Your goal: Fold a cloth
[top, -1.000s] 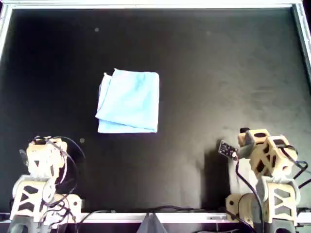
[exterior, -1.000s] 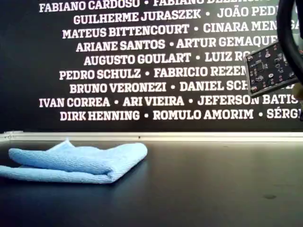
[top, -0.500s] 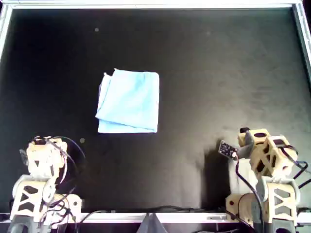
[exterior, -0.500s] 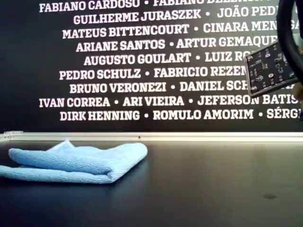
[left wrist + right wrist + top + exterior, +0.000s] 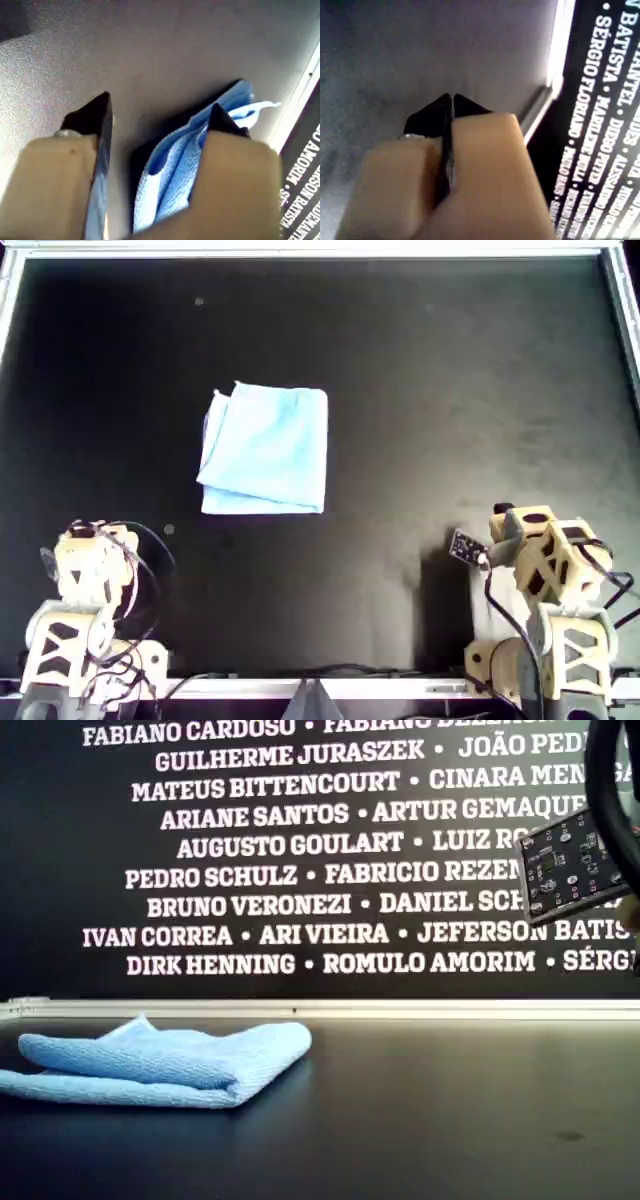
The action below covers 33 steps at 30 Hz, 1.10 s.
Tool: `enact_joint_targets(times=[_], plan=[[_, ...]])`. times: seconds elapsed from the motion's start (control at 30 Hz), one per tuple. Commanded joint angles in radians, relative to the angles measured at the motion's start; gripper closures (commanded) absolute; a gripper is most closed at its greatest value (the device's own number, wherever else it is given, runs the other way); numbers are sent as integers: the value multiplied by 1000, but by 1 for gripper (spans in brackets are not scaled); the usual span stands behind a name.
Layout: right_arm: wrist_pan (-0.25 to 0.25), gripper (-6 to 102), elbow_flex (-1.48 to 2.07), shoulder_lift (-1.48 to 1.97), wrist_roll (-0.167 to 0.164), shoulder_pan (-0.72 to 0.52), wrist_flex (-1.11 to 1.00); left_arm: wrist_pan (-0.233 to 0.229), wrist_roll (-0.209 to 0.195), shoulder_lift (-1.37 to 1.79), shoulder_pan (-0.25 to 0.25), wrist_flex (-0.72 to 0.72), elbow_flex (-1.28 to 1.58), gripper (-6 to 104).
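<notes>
The light-blue cloth (image 5: 265, 450) lies folded on the black table, left of centre in the overhead view. In the exterior view it (image 5: 170, 1060) rests as a layered stack at the left. My first gripper (image 5: 161, 105) is open and empty above the table, with the cloth (image 5: 175, 165) lying beyond its jaws. My second gripper (image 5: 452, 100) is shut on nothing, over bare table near the wall rail. One arm (image 5: 90, 570) sits at the overhead view's lower left and another arm (image 5: 545, 560) at the lower right, both well away from the cloth.
A metal rail (image 5: 320, 250) borders the table on the far side and both sides. A black wall with white names (image 5: 300, 870) stands behind it. A small circuit board (image 5: 570, 865) hangs at the exterior view's right, also seen beside the lower-right arm (image 5: 465, 545).
</notes>
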Motion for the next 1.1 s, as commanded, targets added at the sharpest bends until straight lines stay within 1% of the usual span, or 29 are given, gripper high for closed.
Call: enact_joint_targets(times=[0.0, 0.43, 0.5, 0.67, 0.73, 0.77, 0.8, 1.07], plan=[[-9, 97, 11, 31, 6, 5, 14, -9, 3, 15, 26, 3, -8, 30], [-9, 97, 11, 31, 6, 5, 14, -9, 3, 15, 26, 3, -8, 30], [-9, 97, 11, 31, 6, 5, 14, -34, 3, 15, 26, 3, -8, 30], [-9, 97, 11, 31, 6, 5, 14, -144, 2, 15, 26, 3, -8, 30], [-9, 97, 11, 31, 6, 5, 14, -163, -3, 15, 25, 3, -8, 30], [-9, 97, 11, 31, 6, 5, 14, -150, -8, 15, 25, 3, -8, 30], [-9, 97, 11, 31, 6, 5, 14, -149, -11, 15, 17, 5, -8, 30], [-9, 97, 11, 31, 6, 5, 14, -147, -12, 15, 11, 5, -8, 30]])
